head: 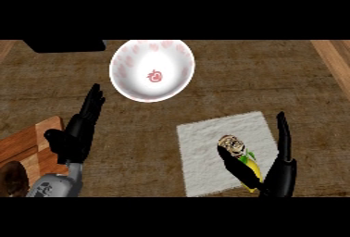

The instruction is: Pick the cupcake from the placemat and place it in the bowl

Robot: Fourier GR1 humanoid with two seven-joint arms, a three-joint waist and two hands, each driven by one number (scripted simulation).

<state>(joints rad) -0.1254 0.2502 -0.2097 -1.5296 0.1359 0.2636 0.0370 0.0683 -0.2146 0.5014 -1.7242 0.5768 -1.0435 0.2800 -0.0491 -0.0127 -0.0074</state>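
Straddling the small cupcake [238, 149] with its yellow paper case and brown-and-cream top, my right hand [280, 178] is spread: thumb on one side, fingers upright on the other, nothing pinched yet. The cupcake lies tipped over on the white, rough-textured rectangular placemat [205, 157], near its middle. So nothing is done: grasp, lift and carry all remain. The white round bowl [171, 60] with pink strawberry print sits well apart, up and left of the placemat. My left hand [75, 134] rests open, far left of the placemat.
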